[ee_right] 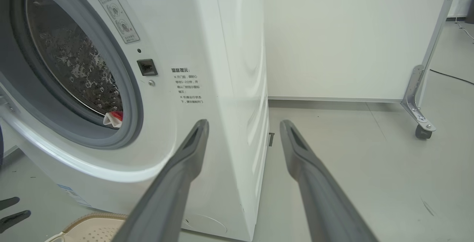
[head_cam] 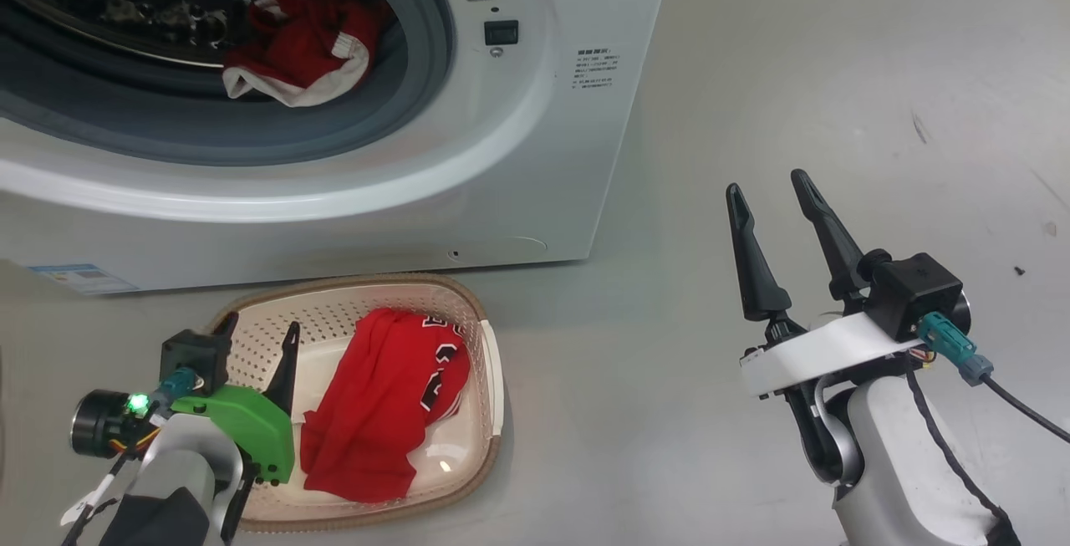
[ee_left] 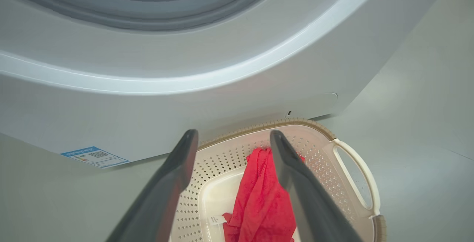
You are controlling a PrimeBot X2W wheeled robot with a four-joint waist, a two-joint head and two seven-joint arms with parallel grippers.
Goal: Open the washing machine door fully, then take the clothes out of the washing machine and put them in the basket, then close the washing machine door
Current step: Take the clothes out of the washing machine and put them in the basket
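The white washing machine [head_cam: 535, 136] stands with its drum mouth uncovered; the door is out of view. A red garment with white trim [head_cam: 305, 48] lies at the drum's front, over the grey seal, and peeks out in the right wrist view [ee_right: 114, 118]. The cream basket [head_cam: 489, 362] sits on the floor before the machine, holding a red jersey with numbers [head_cam: 384, 404]. My left gripper [head_cam: 259, 333] hangs open over the basket's left part, empty; the left wrist view shows the jersey [ee_left: 259, 197] below its fingers [ee_left: 177, 175]. My right gripper [head_cam: 769, 186] stands open and empty right of the machine.
Grey floor [head_cam: 836, 69] spreads to the right of the machine. A pale panel on a wheeled metal leg [ee_right: 420, 116] stands behind, with a cable on the floor. A blue label sticker [head_cam: 79, 277] marks the machine's lower front.
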